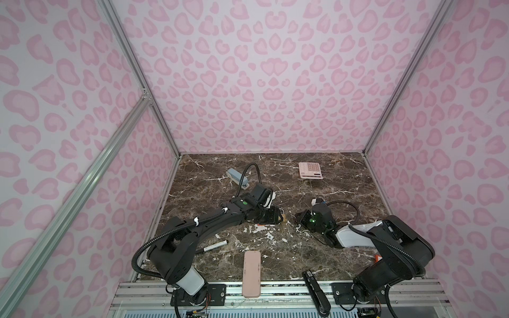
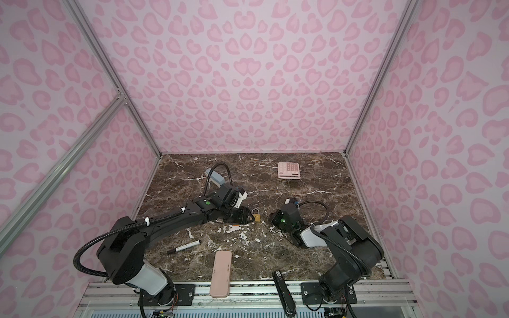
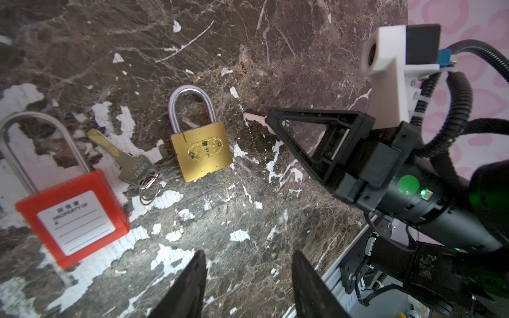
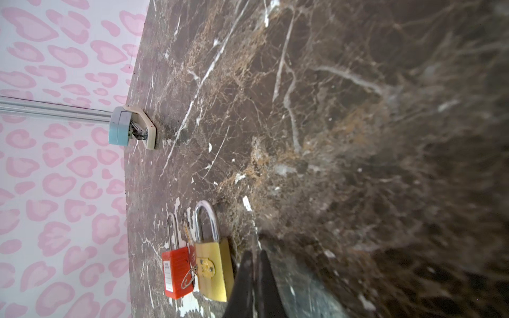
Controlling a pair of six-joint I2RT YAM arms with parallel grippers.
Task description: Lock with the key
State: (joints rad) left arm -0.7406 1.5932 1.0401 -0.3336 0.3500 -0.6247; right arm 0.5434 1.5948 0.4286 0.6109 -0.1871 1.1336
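Overhead, in both top views, the brass padlock (image 2: 257, 216) lies flat on the bench (image 2: 261, 261), between the left fingers (image 2: 242, 216) and the right fingers (image 2: 274, 217). Contact cannot be judged from there.

From the left wrist, the left fingers (image 3: 192, 283) stand half apart and empty, short of the lock. The right fingers (image 3: 316, 115) pinch a small key (image 3: 253, 117), its tip just off the lock's upper corner.

From the right wrist, those fingers are pressed together beside the lock, with a red padlock (image 4: 177, 271) beyond it.

Nothing steadies the lock, so a push would likely slide it. The thinly pinched key could also swivel.
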